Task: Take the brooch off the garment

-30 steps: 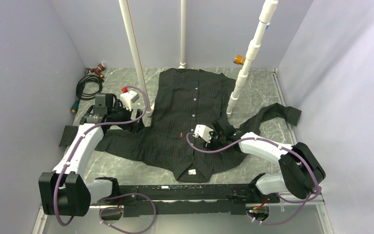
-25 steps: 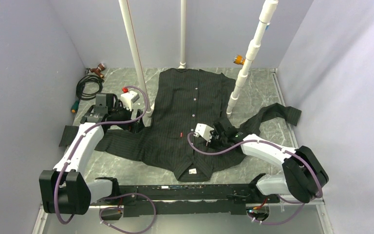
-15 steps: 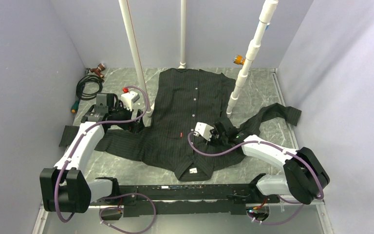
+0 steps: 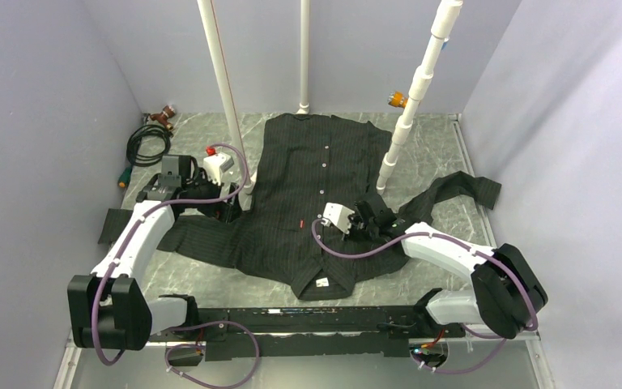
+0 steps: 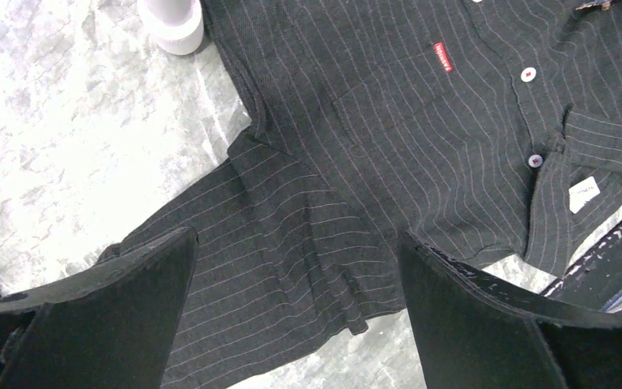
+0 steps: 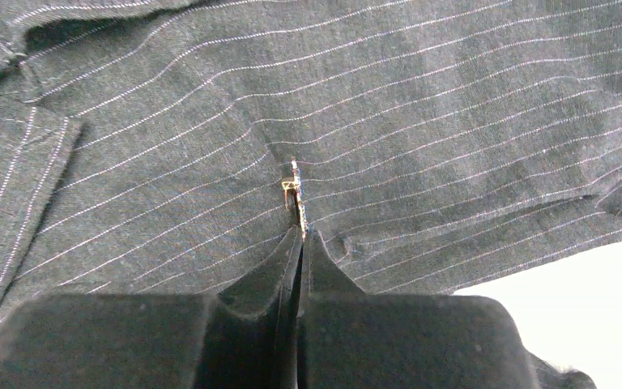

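Saw almost nothing shifted across the table (image 4: 445, 162) at large. Found the garment (image 4: 308, 170) spread flat and face up as a second before, collar end toward the arm bases, one sleeve trailing off to each side. Noted the left gripper (image 5: 296, 237) parked as before above the sleeve on its own side, fingers wide apart and holding nothing, with the red tag (image 5: 443, 57) and a white button (image 5: 527, 74) in plain sight beyond them. Traced the one real change to the right gripper (image 6: 298, 233): half open a second earlier, since brought fully together, wrist nudged slightly farther over the shirt front, on the right-arm side of the button line. Found the brooch (image 6: 294, 190) there, pinned to the pinstriped cloth, tipped up on edge and rising straight out from between the closed tips, a glint of gold at its side. Judged it clamped by its near edge, but could not gauge the depth of the bite from so thin a sliver. Saw the fabric puckered slightly around the pin, with no sign yet of separation. Took that as grasp made, removal itself not yet done. Expected the next move to be a pull away from the cloth, probably dragging the fabric up along with it unless pressed down. Reckoned the idle left gripper well placed for that pressing.
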